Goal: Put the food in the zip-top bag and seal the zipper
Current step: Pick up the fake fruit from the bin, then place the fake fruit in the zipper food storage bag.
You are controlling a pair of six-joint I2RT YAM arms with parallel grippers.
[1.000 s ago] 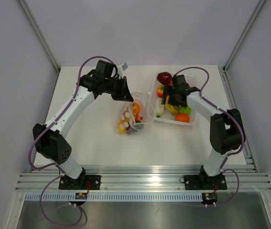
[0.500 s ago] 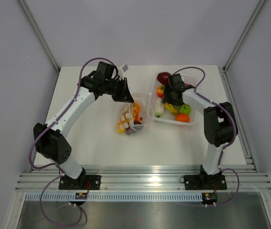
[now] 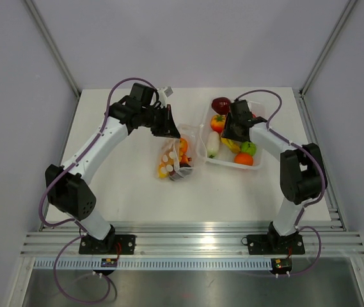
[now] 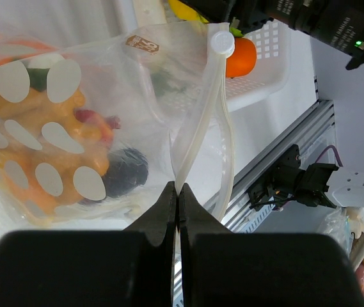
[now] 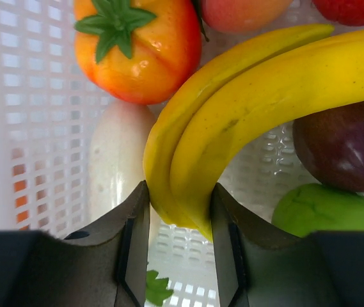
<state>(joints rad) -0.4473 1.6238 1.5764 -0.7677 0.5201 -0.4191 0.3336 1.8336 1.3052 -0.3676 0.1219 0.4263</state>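
Observation:
The zip-top bag [image 3: 175,160] lies at mid-table with orange and dark purple food [image 4: 124,173] inside. My left gripper [image 4: 178,188] is shut on the bag's mouth edge, pinching the pale zipper strip [image 4: 197,128] below its white slider [image 4: 222,43]. In the top view the left gripper [image 3: 167,126] sits at the bag's far end. My right gripper [image 5: 180,204] is down in the white tray [image 5: 28,115], its jaws pressed on both sides of the yellow bananas [image 5: 252,109]. From above, the right gripper [image 3: 230,133] hides most of the bananas.
In the tray [image 3: 202,137] lie an orange-red tomato [image 5: 137,51], a white vegetable [image 5: 118,160], a dark purple piece [image 5: 341,150], a green piece [image 5: 325,208] and an orange [image 3: 244,159]. A dark red fruit [image 3: 221,104] sits at its far end.
The right gripper's jaws have narrowed from wide open onto the bananas, and the right arm shifted slightly over the tray. The left arm and bag stay put.

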